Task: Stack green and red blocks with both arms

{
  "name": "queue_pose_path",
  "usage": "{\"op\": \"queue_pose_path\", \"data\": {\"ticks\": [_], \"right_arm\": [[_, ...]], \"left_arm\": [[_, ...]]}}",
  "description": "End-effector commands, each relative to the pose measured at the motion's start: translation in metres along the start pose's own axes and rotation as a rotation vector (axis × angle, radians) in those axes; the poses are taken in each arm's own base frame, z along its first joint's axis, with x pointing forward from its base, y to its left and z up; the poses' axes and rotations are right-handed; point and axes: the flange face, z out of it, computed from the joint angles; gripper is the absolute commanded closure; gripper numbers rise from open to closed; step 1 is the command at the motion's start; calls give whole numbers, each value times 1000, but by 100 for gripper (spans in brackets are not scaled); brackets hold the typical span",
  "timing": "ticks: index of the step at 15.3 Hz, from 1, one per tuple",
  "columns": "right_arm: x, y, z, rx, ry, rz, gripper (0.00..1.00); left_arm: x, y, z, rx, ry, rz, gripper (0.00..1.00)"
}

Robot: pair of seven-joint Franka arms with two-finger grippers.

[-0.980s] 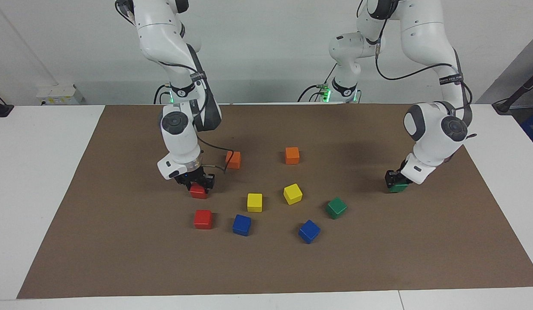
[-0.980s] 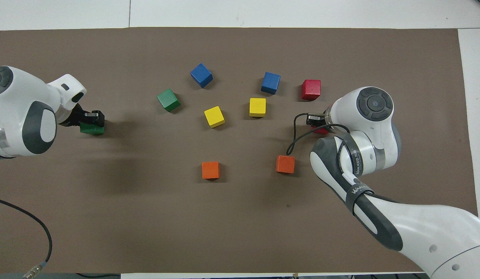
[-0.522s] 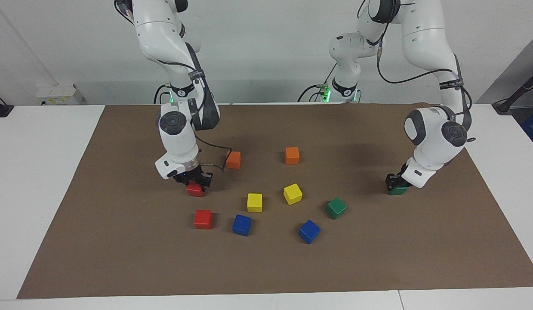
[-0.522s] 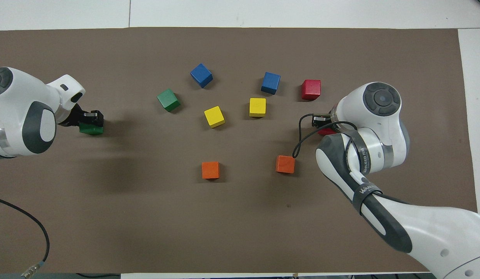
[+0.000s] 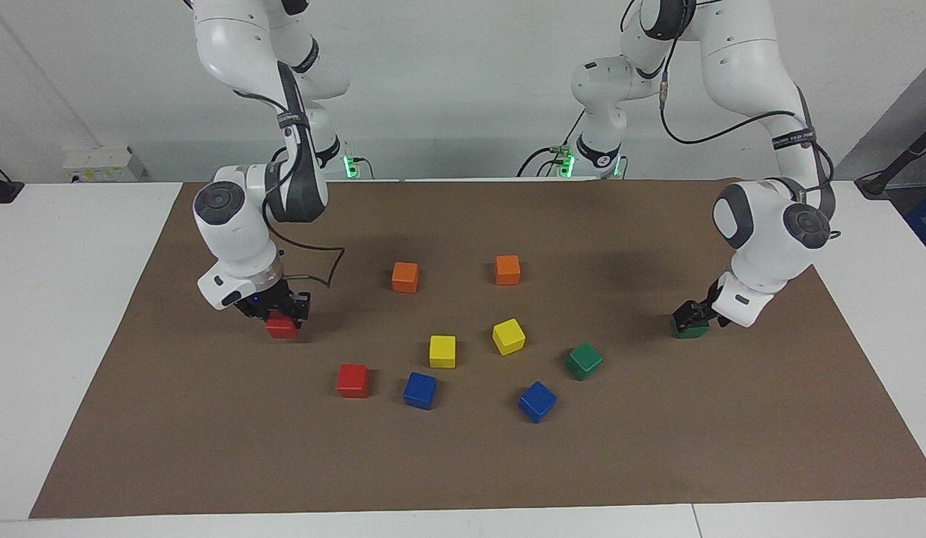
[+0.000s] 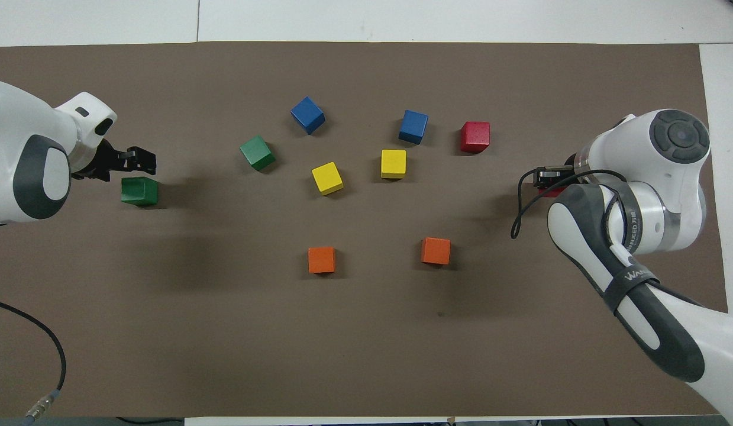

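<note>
Right gripper (image 5: 282, 312) is clamped on a glossy bright red cube (image 5: 282, 327), held just above the brown mat (image 5: 463, 463) toward the right arm's end of the table. In the overhead view only a red sliver shows under that gripper (image 6: 549, 177).

Left gripper (image 5: 695, 314) is seen just over the glossy dark green cube (image 6: 139, 191), which sits on the mat at the left arm's end. Its fingers are wide apart. In the overhead view this gripper (image 6: 135, 157) appears offset from the cube, so the cube looks released; that is a judgement.

The second red cube (image 5: 353, 380) and second green cube (image 5: 584, 361) rest untouched on the mat among two blue cubes (image 5: 420, 390), two yellow cubes (image 5: 442, 351) and two orange cubes (image 5: 405, 277).

Step judged: base blocks are being laid out at each end; nothing is stacked yet.

Next move, as a guess:
- the held red cube is to be set flat and released
- each remaining cube is to be picked, squared over its base and lowered straight
- the tilted green cube needs the wrist turned to match

Risk: base may be nudged on release.
</note>
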Motion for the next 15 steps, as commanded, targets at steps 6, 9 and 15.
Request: {"op": "queue_pose_path", "data": {"ticks": [6, 9, 15], "right_arm": [[-6, 5, 29, 5, 45, 12, 100], [-7, 5, 33, 3, 40, 15, 100], [-12, 7, 42, 11, 81, 22, 95]], "left_arm": [[49, 137, -16, -33, -4, -299, 0], [39, 186, -5, -31, 12, -375, 0], [17, 235, 26, 10, 71, -411, 0]]}}
